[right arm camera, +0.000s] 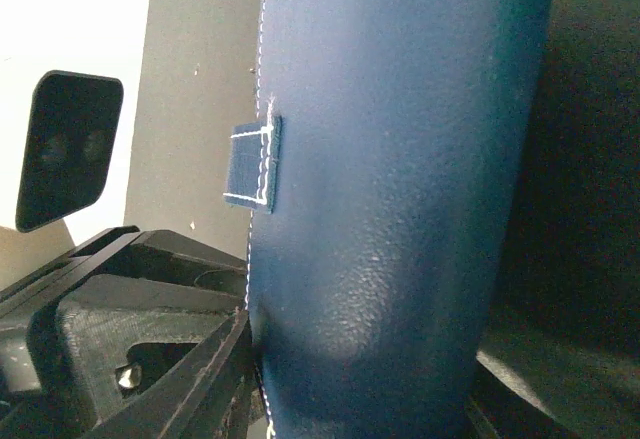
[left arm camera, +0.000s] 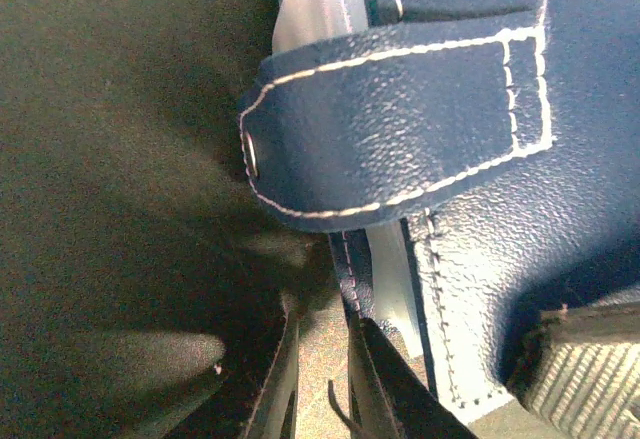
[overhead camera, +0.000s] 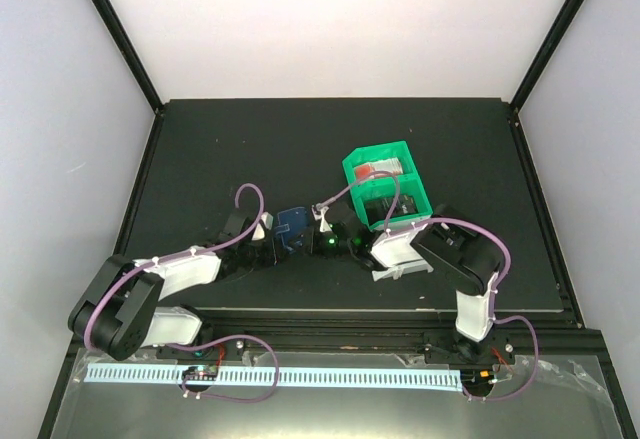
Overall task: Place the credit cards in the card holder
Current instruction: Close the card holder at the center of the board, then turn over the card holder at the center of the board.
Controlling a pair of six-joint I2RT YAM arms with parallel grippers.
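**Operator:** The left end effector [left arm camera: 325,379] is nearly closed from where I sit. Its two dark fingers stand empty beside a thin stitched edge of the card holder [overhead camera: 292,222] at the bottom of my left wrist view.

**Desk:** And the other one?

**Operator:** The right end effector [right arm camera: 350,389] stands wider and grips the card holder across its body. The navy back fills the middle of my right wrist view, upright, with a small stitched loop [right arm camera: 252,164] on its left edge.

**Desk:** Where is it on the table?

**Operator:** In my overhead view it is just left of centre on the dark table [overhead camera: 200,159]. The two end effectors meet on it from either side. The green bin [overhead camera: 385,181] is to its upper right, near but not touching. I cannot tell whether the holder rests on the table.

**Desk:** Any cards showing?

**Operator:** The snap tab [left arm camera: 390,129] crosses the upper middle of my left wrist view, outlined in white stitching. Pale strips [left arm camera: 388,279] show behind it, above and below. I cannot tell whether they are credit cards or pocket lining.
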